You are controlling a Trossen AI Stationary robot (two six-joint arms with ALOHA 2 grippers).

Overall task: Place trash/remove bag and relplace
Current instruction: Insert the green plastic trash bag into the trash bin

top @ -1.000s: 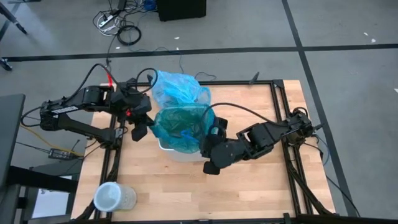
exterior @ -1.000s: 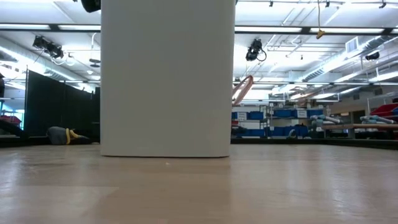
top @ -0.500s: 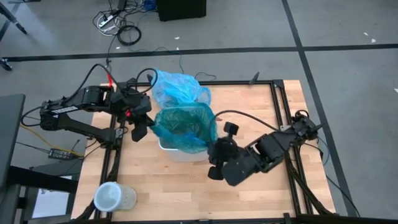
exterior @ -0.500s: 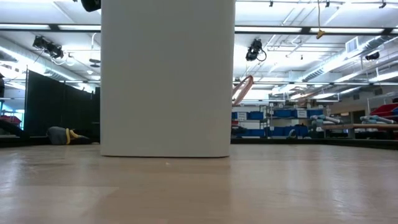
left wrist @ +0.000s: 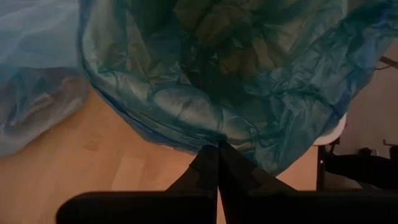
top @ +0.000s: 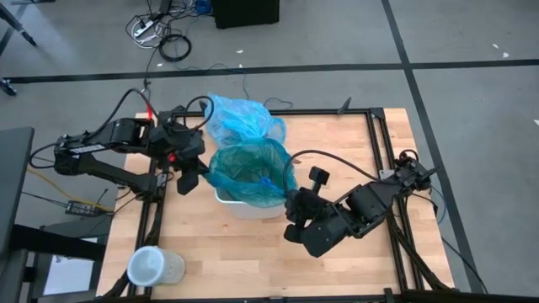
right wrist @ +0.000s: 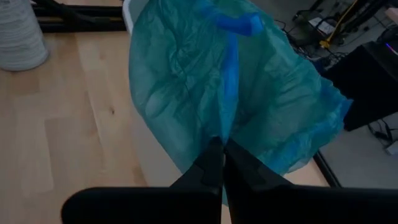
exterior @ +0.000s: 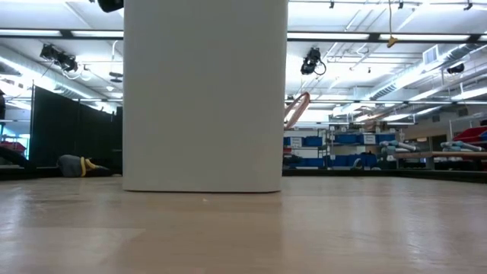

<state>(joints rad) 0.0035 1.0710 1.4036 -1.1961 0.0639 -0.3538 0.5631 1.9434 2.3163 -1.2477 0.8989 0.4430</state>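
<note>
A white bin (top: 240,204) stands mid-table, lined with a darker teal-green bag (top: 248,171) whose mouth hangs over the rim. The light sky-blue bag (top: 240,118) lies crumpled on the table behind the bin's far side. My left gripper (top: 189,178) is at the bin's left side, shut on the teal-green bag's overhang. My right gripper (top: 289,204) is at the bin's right near corner, also shut on the overhang. No loose trash shows. In the low view both grippers are out of sight above the frame. My left gripper pinches the lower edge of the teal-green bag's overhang (left wrist: 214,138) between its two fingertips (left wrist: 205,163), coming slanted down from the table's left. The bag stays over the bin's rim. My right gripper pinches the hem of the overhang (right wrist: 219,134) on the bin's right side between its fingertips (right wrist: 210,160), coming from the table's right near side. A fold of plastic (right wrist: 229,74) runs straight from the rim down to the fingers, drawn taut.
A white ribbed cylinder (top: 152,268) stands near the table's near left corner and shows in the right wrist view (right wrist: 18,31). Black frame rails (top: 383,168) run along the table's edges. Bare wood (top: 227,261) lies in front of the bin.
My right gripper has drawn back from the bin's right rim toward the table's near right. The teal-green bag's right side has been pulled outward with it. My left gripper has kept still.
</note>
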